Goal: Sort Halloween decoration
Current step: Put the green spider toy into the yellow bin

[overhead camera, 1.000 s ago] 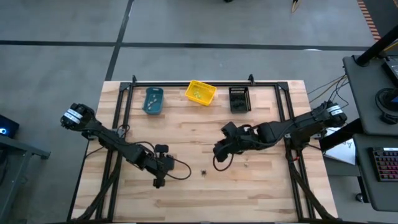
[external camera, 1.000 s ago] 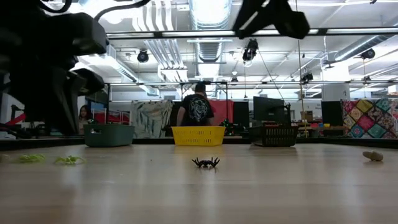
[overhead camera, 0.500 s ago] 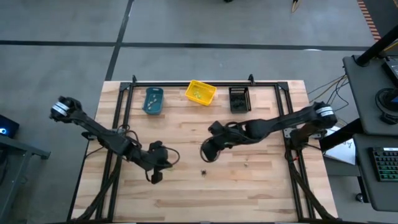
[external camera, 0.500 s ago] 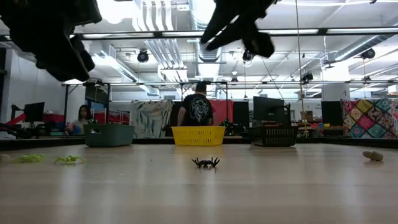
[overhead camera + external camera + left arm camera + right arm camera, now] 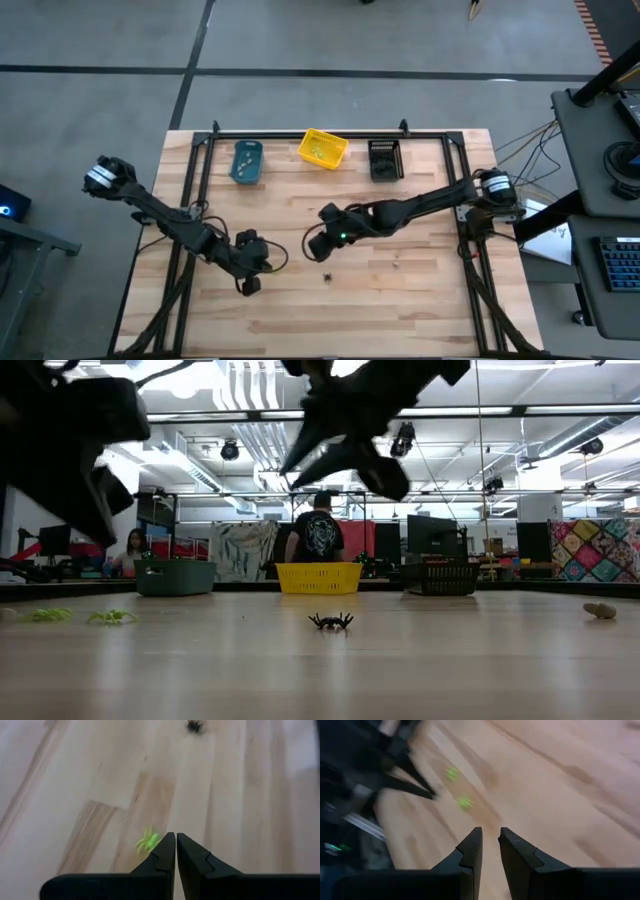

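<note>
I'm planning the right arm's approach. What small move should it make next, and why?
Probably move the right pincer left and down toward the green spiders, which lie loose on the table in its wrist view. Its fingers are slightly apart and hold nothing.

arms (image 5: 180, 225) — matte black | looped cables | silver-white base joints
</note>
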`<state>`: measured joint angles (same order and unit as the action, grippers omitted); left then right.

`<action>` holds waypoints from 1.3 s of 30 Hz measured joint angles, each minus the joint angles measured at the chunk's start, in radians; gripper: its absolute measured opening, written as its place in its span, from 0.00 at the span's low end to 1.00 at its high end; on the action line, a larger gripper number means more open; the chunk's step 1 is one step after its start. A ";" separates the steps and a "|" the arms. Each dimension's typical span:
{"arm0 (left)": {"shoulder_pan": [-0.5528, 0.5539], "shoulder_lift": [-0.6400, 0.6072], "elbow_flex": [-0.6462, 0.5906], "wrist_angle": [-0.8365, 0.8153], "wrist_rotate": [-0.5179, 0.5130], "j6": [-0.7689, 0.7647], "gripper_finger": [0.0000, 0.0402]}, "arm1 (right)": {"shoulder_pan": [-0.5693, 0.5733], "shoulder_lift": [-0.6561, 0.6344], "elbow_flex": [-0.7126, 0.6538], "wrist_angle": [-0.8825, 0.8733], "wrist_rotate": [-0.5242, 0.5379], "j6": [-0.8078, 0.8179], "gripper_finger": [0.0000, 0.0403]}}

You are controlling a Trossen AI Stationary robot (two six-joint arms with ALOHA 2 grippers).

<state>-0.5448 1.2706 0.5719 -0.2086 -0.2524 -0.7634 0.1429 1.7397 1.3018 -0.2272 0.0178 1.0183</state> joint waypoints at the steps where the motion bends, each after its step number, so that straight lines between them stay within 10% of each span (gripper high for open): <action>1: -0.002 0.002 -0.016 0.009 0.000 0.012 0.00 | 0.004 0.014 0.000 0.044 0.000 0.026 0.15; 9: -0.013 -0.002 -0.138 0.138 0.010 0.108 0.00 | 0.037 0.144 0.038 0.264 -0.001 0.228 0.15; 39: -0.016 0.046 -0.198 0.336 -0.010 0.164 0.00 | 0.074 0.392 0.276 0.203 0.039 0.309 0.15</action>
<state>-0.5606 1.3163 0.3739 0.1275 -0.2626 -0.5991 0.2171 2.1317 1.5777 -0.0246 0.0566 1.3276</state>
